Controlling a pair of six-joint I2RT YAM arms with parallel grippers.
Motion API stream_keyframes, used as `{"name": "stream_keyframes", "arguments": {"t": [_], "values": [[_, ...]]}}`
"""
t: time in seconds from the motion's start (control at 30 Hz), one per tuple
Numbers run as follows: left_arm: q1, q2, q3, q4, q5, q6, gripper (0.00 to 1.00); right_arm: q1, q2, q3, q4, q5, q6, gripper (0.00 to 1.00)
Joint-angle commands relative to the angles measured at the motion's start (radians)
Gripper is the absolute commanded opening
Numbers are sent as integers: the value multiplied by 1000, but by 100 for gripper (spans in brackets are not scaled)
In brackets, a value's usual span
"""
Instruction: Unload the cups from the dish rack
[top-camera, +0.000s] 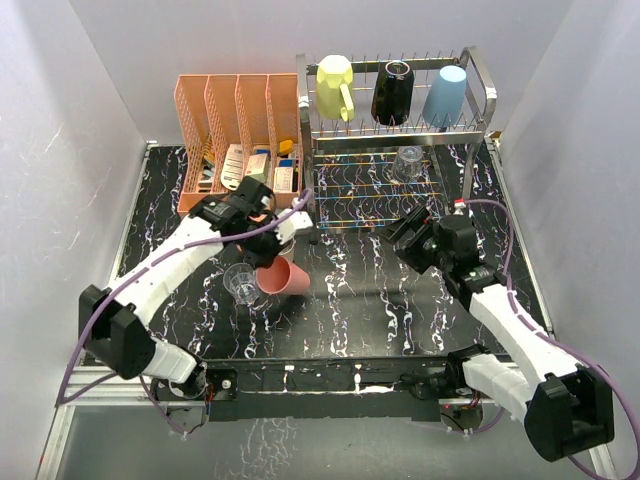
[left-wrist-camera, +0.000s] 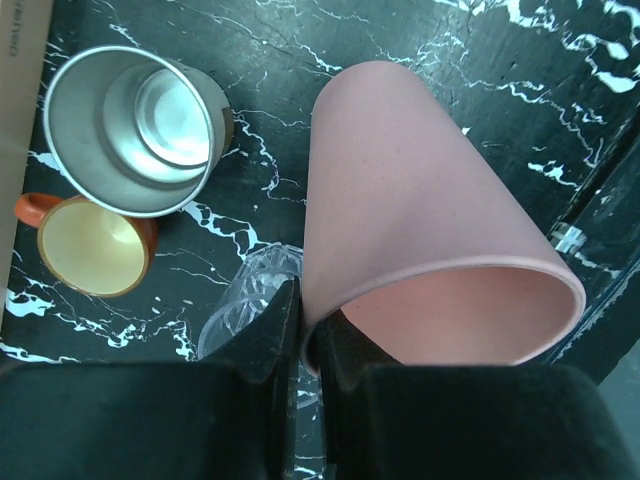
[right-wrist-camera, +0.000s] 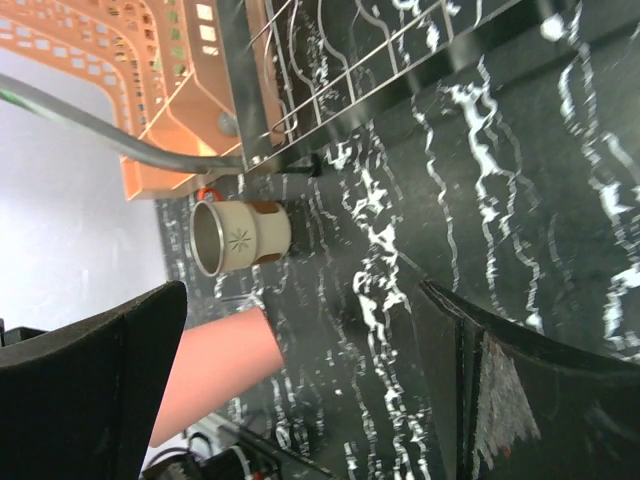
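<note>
Peach slotted organizer (top-camera: 235, 110) holding small boxes (top-camera: 245, 165), far-left on black marbled table (top-camera: 370, 300).

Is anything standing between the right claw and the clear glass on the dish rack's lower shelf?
Nothing visible does. The open right claw is at the front edge of the dish rack. The clear glass stands further back on the lower shelf, with only bare wire between them.

Soft, even light falls from overhead, and shadows on the black counter (top-camera: 380, 300) are faint. From the left wrist, the steel cup (left-wrist-camera: 140, 125) at 10 o'clock glares inside, the pink tumbler (left-wrist-camera: 400, 200) stays matte, and the left pincer (left-wrist-camera: 303, 330) at 6 o'clock is a dark blur. The right pincer (right-wrist-camera: 300, 390) looks equally soft-edged, and the wall (right-wrist-camera: 60, 220) at 9 o'clock is washed pale.
</note>
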Motion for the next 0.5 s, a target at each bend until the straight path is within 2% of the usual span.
{"name": "stream_keyframes", "arguments": {"t": [0.0,0.27,0.47], "values": [[-52,52,65,-69,-134,10,0,-39,30,103,-127,39,-201,98],[-89,170,97,-130,-237,60,0,-52,14,153,-190,159,-303,98],[-104,240,168,-154,-247,47,2,-54,2,179,-214,227,-353,98]]}}
